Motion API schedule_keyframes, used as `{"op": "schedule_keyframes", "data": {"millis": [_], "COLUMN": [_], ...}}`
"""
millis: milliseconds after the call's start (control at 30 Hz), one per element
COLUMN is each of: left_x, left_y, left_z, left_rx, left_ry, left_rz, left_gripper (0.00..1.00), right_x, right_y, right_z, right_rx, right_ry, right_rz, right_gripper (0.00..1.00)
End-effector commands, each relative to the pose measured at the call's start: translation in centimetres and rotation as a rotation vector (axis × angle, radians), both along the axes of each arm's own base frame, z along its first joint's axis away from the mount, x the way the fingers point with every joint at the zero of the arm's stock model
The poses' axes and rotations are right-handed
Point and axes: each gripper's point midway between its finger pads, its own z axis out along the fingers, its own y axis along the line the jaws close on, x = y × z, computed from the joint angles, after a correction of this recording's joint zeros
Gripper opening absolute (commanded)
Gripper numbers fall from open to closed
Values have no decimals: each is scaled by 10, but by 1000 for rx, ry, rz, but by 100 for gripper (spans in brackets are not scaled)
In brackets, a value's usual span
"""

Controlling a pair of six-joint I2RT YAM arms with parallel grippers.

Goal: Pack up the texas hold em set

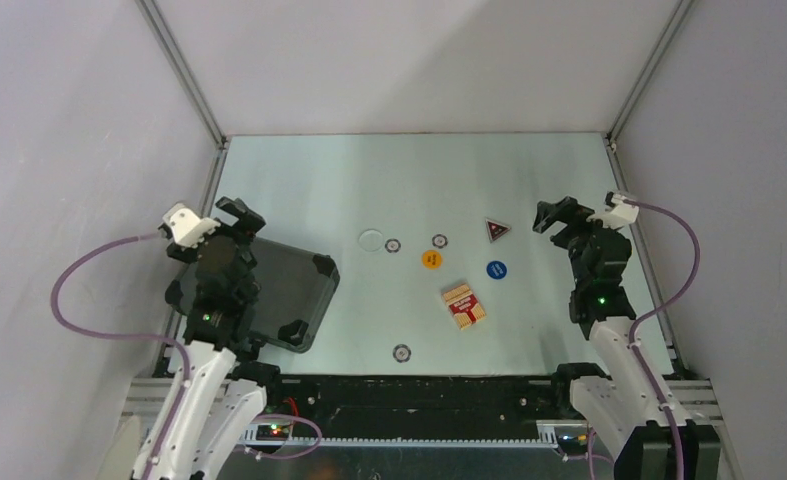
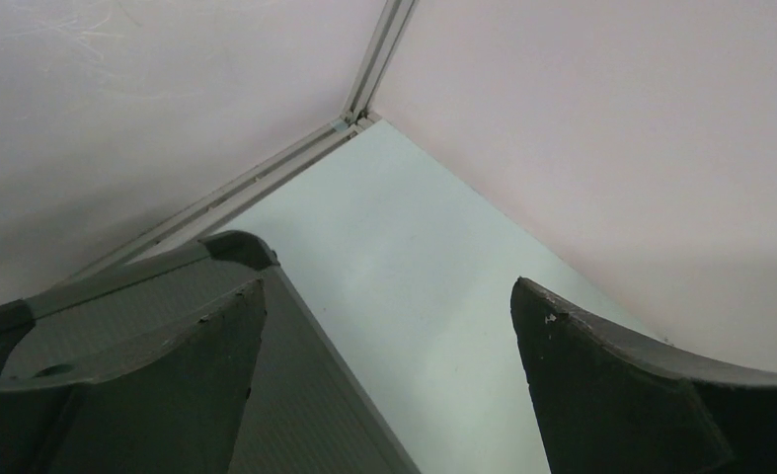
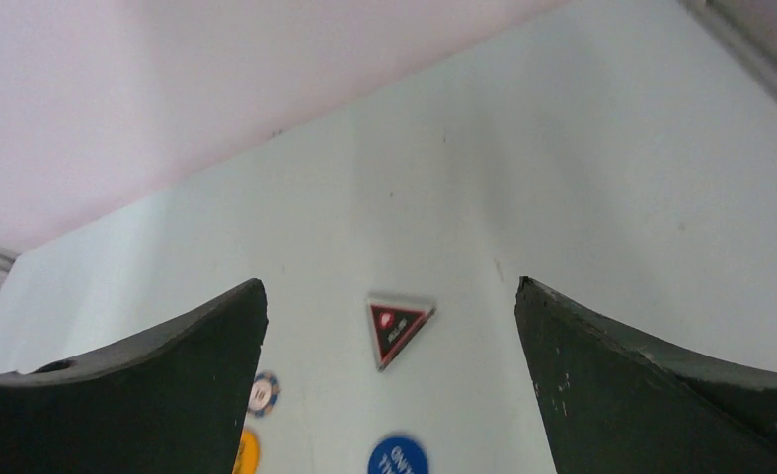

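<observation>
- Hardly begun, judging by the spread: every small piece out on the tabletop (image 1: pixel 529 170), none seen inside the case.
- Black briefcase (image 1: pixel 287 285) flat at the near left, seemingly shut; contents hidden, so no telling what is already packed within.
- Left to do, at a guess: open the case, gather the loose pieces, stow them, close up.
- Loose in the middle: card deck (image 1: pixel 463 304), orange button (image 1: pixel 431 259), blue button (image 1: pixel 496 269), clear disc (image 1: pixel 371 240), dark triangular marker (image 1: pixel 497 230), plus three stray chips (image 1: pixel 393 245), one of them alone near the front edge.
- Left hand (image 1: pixel 237 213) released, fingers spread wide, grasping nothing; poised above the far edge of the briefcase, whose corner shows beside one finger in the wrist view (image 2: pixel 167 296).
- Right hand (image 1: pixel 554 215) likewise spread wide and empty, raised at the right side of the tabletop.
- Nearest to the right hand: the triangular marker, just ahead and between the fingers in its wrist view (image 3: pixel 397 326), not touched; blue button (image 3: pixel 398 458) a little closer in, the deck further toward the centre.
- Everything loose well apart from the briefcase, across bare tabletop.
</observation>
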Motion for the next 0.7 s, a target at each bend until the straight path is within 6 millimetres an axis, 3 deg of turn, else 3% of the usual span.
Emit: {"op": "schedule_keyframes", "data": {"millis": [0,133,167,200,233,433,667], "left_x": [-27,-57,-60,-66,-67,-76,-89], "left_y": [-3,13,13,19,18,38,63], "left_z": [-25,-42,-60,-62,-79,-123,-159], "left_rx": [-46,-115,-132,-176,-200,-258,-310], "left_ry": [161,144,168,129,150,223,284], "left_rz": [-30,52,52,80,70,176,322], "left_gripper": [98,98,98,98,98,98,98], "right_x": [-12,-13,-13,-12,-11,-5,-4], "right_y": [7,11,13,18,20,33,46], "right_z": [-26,-39,-42,-46,-50,-73,-82], "right_rx": [124,206,216,227,234,258,250], "right_ry": [162,238,252,276,294,404,432], "right_rz": [38,82,94,119,128,199,216], "right_gripper": [100,100,100,100,100,100,100]}}
